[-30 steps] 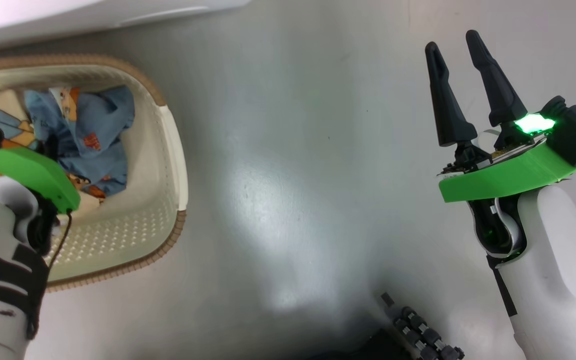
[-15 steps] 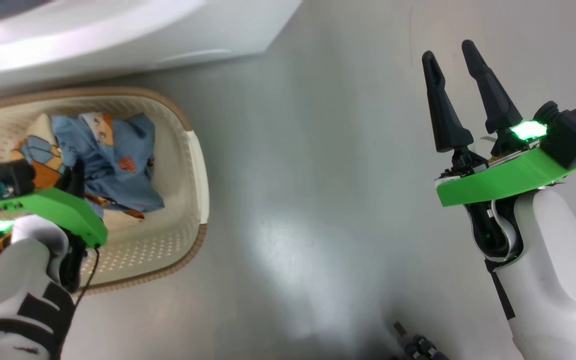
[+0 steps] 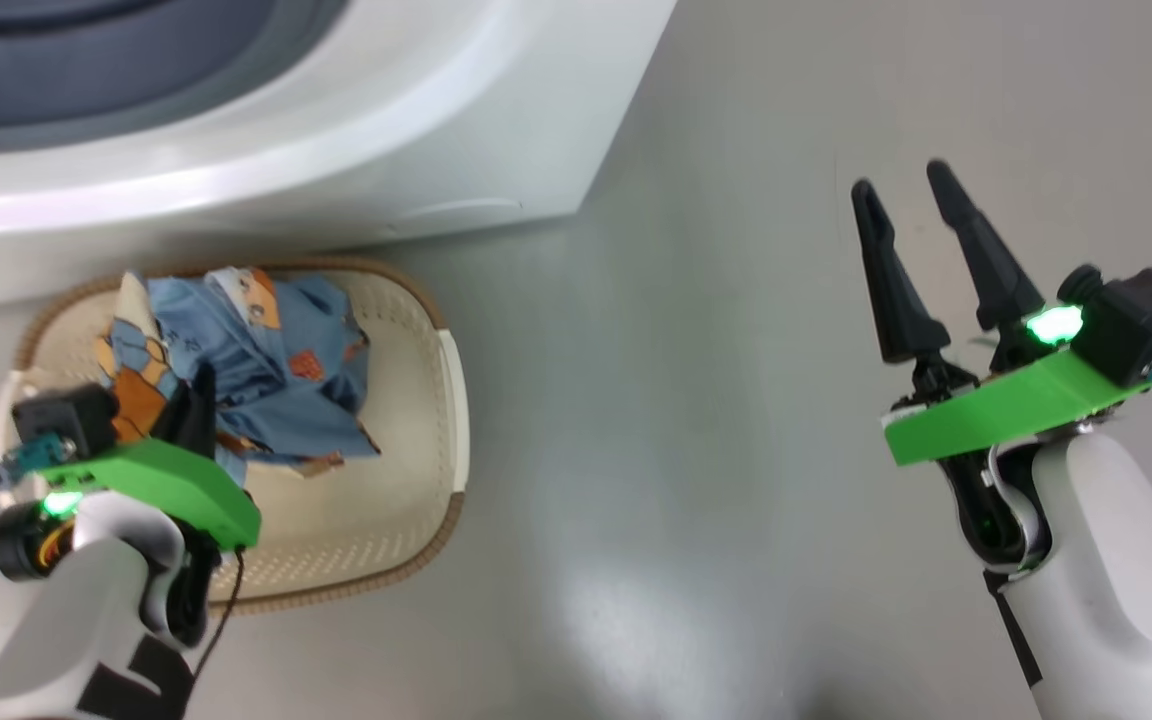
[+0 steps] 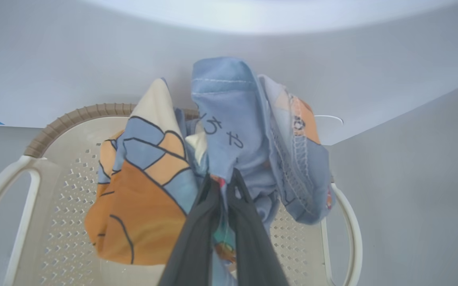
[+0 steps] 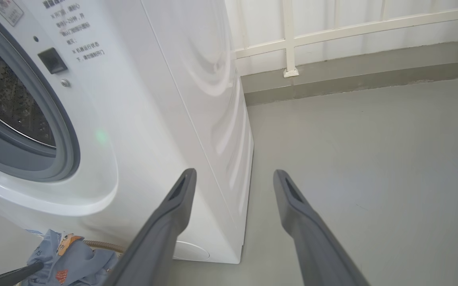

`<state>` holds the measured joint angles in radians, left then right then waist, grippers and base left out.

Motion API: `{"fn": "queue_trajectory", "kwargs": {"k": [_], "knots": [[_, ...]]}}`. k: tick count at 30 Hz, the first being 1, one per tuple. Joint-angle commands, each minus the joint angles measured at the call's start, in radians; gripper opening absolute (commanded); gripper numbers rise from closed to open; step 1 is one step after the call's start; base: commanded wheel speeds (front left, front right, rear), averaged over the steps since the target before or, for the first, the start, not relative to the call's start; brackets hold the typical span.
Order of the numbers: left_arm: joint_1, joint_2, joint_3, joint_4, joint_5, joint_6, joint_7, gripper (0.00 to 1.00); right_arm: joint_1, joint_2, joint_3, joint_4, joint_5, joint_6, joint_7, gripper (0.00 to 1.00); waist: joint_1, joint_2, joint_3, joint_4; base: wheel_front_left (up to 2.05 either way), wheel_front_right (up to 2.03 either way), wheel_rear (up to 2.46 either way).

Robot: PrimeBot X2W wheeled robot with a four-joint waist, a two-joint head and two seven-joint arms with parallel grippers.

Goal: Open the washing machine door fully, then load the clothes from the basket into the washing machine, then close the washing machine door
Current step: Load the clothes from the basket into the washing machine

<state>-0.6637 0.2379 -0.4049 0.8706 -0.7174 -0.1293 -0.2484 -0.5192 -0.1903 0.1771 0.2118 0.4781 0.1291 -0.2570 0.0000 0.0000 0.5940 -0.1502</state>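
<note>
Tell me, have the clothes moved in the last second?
Yes. The clothes, pinched in the left end effector, have risen against the basket: they now cover its far rim instead of lying inside.

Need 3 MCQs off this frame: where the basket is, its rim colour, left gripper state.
1. Where is the basket?
A. On the floor in front of the washing machine
B. On top of the machine
C. Inside the drum

2. What colour is the basket rim?
A. Green
B. Brown
C. Black

3. What is the state of the left gripper?
A. Open and empty
B. Shut on the clothes
C. Shut on a basket handle

Answers:
1 A: the head view shows it on the floor by the machine's front.
2 B: a brown band runs round the edge.
3 B: in the left wrist view its jaws pinch the blue fabric.
</note>
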Motion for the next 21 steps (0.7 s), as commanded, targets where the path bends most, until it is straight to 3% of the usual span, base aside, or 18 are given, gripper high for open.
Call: {"fn": "queue_trajectory", "kwargs": {"k": [1,21], "knots": [[0.035,0.028,0.039,-0.030,0.016,-0.001,-0.013,0.00,0.042,-0.005,0.012,-0.016,0.003,0.002,-0.005,1.00,0.0000,0.0000,-0.058,0.022,0.00,0.00,0.00],[0.273,-0.051,0.226,-0.382,0.199,0.001,-0.013,0.00,0.135,-0.019,-0.005,0.018,0.009,0.002,-0.005,1.00,0.0000,0.0000,-0.258,0.064,0.00,0.00,0.00]]}}
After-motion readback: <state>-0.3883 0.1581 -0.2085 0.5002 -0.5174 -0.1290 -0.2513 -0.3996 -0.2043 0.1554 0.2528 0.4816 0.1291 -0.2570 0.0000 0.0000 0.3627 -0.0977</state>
